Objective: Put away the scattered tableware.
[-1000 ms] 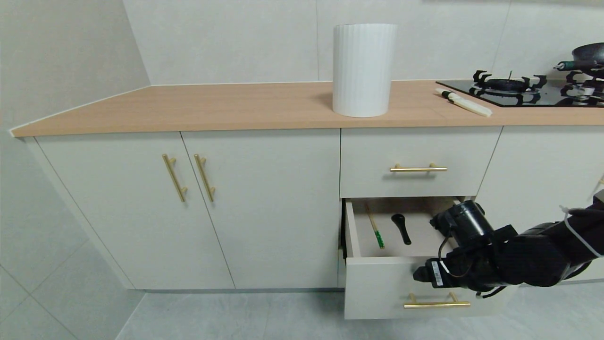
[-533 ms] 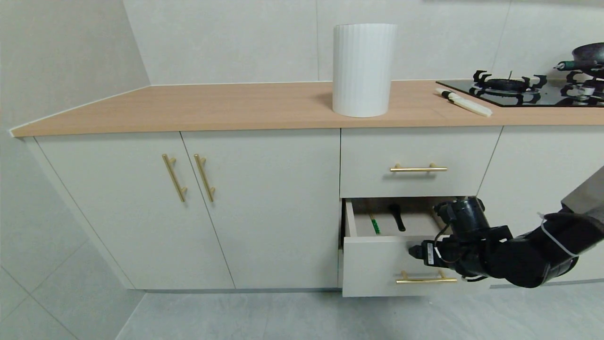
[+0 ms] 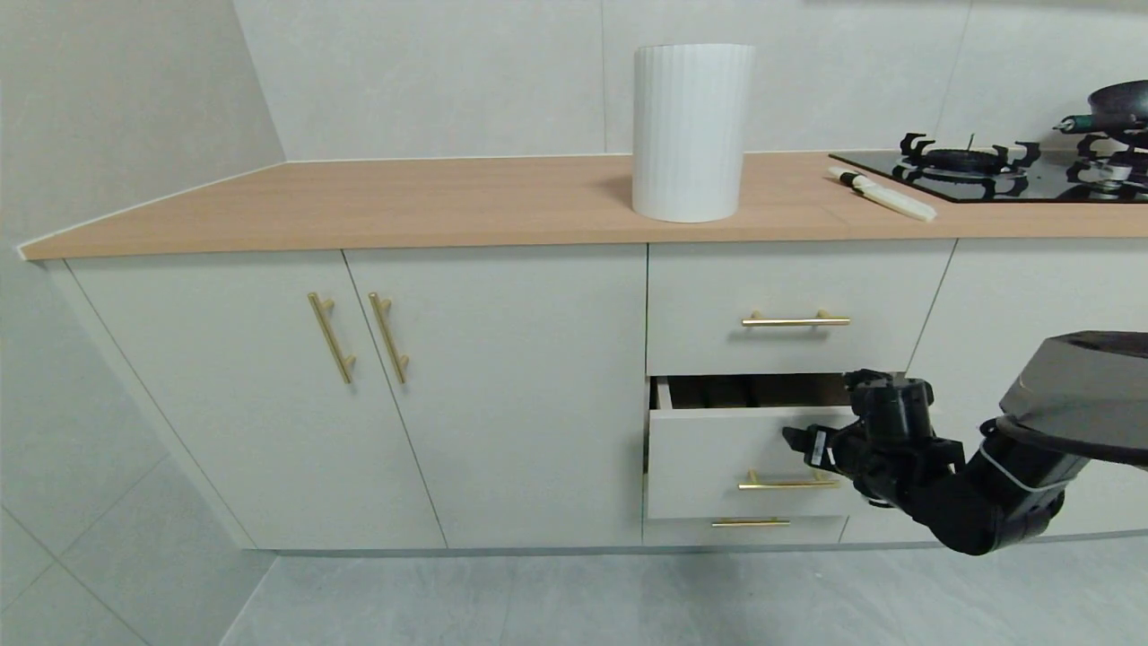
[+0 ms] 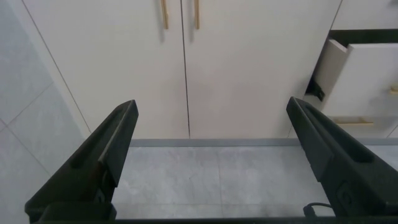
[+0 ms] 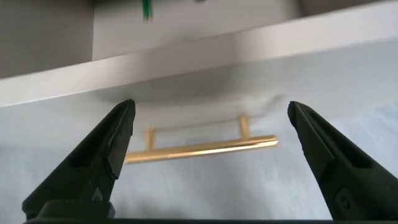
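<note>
The middle drawer (image 3: 717, 449) under the counter stands out only a little, with a dark gap at its top. My right gripper (image 3: 810, 444) is right at the drawer's front, above its gold handle (image 3: 787, 484). In the right wrist view the gripper (image 5: 210, 112) is open, its fingers wide on either side of the handle (image 5: 202, 146). A green chopstick tip (image 5: 147, 9) shows inside the drawer. My left gripper (image 4: 211, 107) hangs low and open, holding nothing, facing the cabinet doors (image 4: 186, 56). A pale knife (image 3: 879, 193) lies on the counter near the stove.
A tall white ribbed container (image 3: 689, 133) stands on the wooden counter (image 3: 404, 202). The gas stove (image 3: 995, 170) with a dark pan (image 3: 1121, 99) is at the far right. A shut drawer (image 3: 794, 305) sits above the open one. Grey tiled floor (image 4: 205, 180) lies below.
The drawer has slid from wide open to almost shut, and my right gripper has moved in with its front. The chopsticks and black spoon inside have passed out of the head view.
</note>
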You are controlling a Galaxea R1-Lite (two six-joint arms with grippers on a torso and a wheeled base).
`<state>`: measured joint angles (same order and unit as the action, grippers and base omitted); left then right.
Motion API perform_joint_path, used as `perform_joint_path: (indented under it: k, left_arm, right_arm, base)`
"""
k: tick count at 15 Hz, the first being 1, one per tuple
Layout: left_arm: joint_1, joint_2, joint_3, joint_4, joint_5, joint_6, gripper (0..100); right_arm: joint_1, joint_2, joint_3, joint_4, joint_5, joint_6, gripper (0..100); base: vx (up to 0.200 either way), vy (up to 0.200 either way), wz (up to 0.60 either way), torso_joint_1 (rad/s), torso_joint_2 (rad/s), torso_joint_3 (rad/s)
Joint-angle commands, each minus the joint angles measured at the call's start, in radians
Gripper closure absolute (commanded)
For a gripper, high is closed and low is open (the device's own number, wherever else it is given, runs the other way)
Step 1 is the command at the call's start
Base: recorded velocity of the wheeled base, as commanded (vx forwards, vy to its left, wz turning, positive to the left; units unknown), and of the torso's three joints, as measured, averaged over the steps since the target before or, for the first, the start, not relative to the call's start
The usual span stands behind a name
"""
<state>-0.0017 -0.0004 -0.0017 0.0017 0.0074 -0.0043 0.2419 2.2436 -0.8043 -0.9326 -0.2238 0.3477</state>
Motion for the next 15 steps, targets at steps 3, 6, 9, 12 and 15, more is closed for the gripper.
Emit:
perform_joint_path:
  k: [3,6,9,12,15]
  left_arm:
    - [0.0,0.0,0.0,0.0,0.0,0.0,0]
    - [0.0,0.0,0.0,0.0,0.0,0.0,0]
    - [0.0,0.0,0.0,0.0,0.0,0.0,0]
    - [0.0,0.0,0.0,0.0,0.0,0.0,0]
    - [0.0,0.0,0.0,0.0,0.0,0.0,0]
  right_arm:
    - [-0.018,0.126,-0.019,-0.161,-0.003,-0.001,0]
    - [-0.019,0.166,-0.096,-0.173,-0.035,0.025,0]
    - [-0.018,0.206,-0.182,-0.169,-0.08,0.027,0]
    - [-0.026,0.231,-0.236,-0.167,-0.086,0.027,0]
    - [-0.053,0.241,-0.271,-0.173,-0.097,0.039,0]
  base:
    - [0.0,0.0,0.0,0.0,0.0,0.0]
    - [0.0,0.0,0.0,0.0,0.0,0.0]
    - [0.0,0.0,0.0,0.0,0.0,0.0]
    - [0.0,0.0,0.0,0.0,0.0,0.0]
    - [0.0,0.0,0.0,0.0,0.0,0.0]
